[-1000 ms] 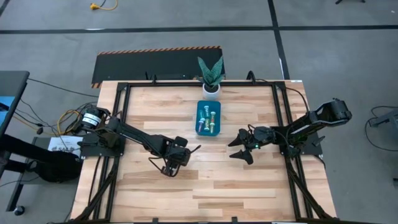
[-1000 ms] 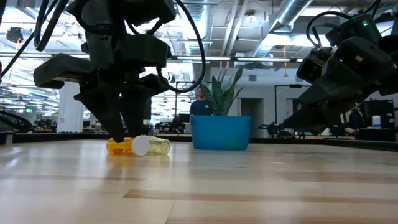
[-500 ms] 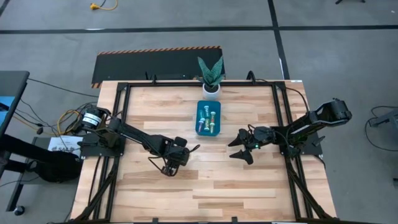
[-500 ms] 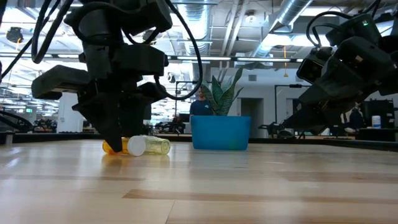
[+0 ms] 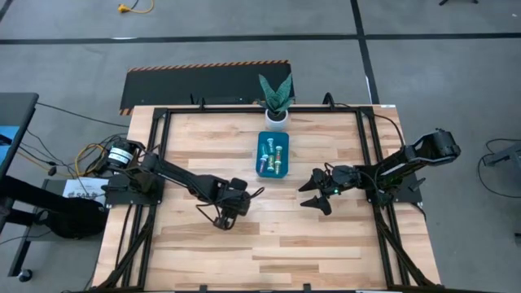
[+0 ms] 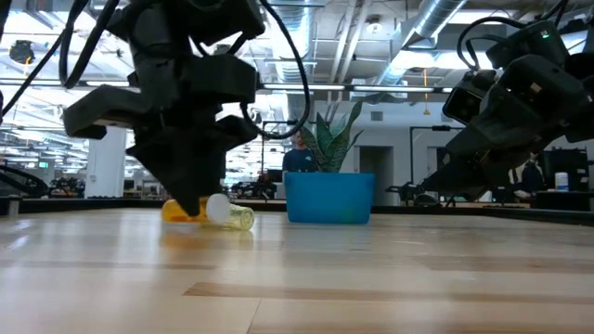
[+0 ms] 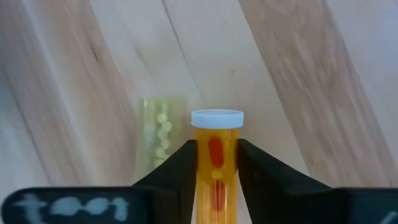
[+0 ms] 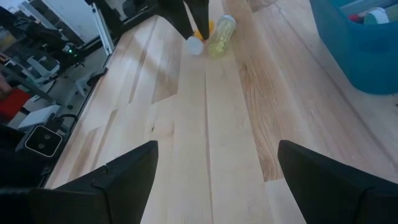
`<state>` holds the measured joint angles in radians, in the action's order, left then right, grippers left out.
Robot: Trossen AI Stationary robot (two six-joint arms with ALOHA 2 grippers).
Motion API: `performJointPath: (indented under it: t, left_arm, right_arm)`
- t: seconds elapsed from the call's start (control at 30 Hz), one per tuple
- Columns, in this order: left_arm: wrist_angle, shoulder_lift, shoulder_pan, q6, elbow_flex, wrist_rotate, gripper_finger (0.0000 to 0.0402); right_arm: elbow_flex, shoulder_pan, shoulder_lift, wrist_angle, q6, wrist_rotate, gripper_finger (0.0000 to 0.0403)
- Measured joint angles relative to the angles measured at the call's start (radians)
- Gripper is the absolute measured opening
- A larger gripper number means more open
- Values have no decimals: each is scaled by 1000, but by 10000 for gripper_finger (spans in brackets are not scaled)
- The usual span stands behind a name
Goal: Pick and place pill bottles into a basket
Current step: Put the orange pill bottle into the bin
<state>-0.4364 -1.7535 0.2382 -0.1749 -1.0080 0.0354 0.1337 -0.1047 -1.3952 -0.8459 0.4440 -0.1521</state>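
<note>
We saw the left gripper [image 7: 216, 163] clenched on an orange bottle [image 7: 216, 155], white-capped, beside a yellow bottle [image 7: 159, 134].

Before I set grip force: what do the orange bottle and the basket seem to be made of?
The orange pill bottle, between the left gripper fingers, looks like translucent smooth plastic: capsules show through its wall, under an opaque white cap. The basket looks like opaque teal moulded plastic, probably rigid: uniform colour, smooth walls.

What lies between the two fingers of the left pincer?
The left wrist view shows an orange pill bottle with a white cap between the left pincer's fingers. A yellow bottle lies beside it.
</note>
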Motion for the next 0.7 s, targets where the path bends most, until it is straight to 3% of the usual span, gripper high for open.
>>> performJointPath:
  t: [0.23, 0.43, 0.7]
  left_arm:
    - [-98, 0, -2, -5, -81, 36, 80]
    - [-136, 0, -11, -95, -195, 147, 90]
    - [-98, 0, -134, -180, -370, 237, 91]
  right_arm:
    - [0, 0, 0, 0, -8, 1, 327]
    - [0, 0, 0, -1, -27, 2, 327]
    - [0, 0, 0, -23, -54, 4, 327]
